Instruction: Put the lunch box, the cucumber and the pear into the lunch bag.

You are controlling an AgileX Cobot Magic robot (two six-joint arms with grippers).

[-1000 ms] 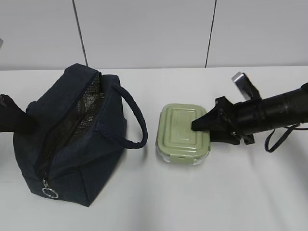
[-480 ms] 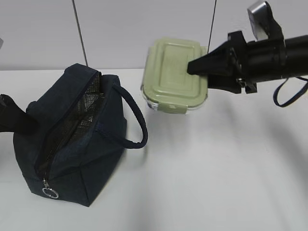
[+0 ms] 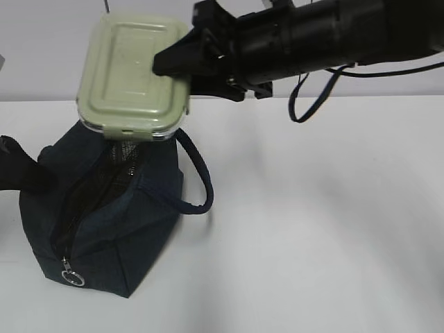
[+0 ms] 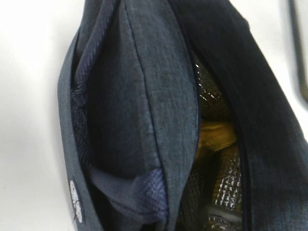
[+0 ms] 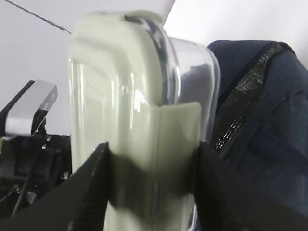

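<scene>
One lunch box (image 3: pixel 132 76) clamped in right pincer (image 3: pixel 182 68), above lunch bag (image 3: pixel 104 222).

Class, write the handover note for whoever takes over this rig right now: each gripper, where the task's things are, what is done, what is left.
Right gripper: shut on the lunch box, held in the air above the open lunch bag.
Left gripper: shut, beside the bag; its wrist camera looks into the bag.
Done: something yellow, probably the pear, lies inside on the foil lining.
Cucumber: not visible in any view.
Left: lower the box into the bag, release, confirm the cucumber.
</scene>
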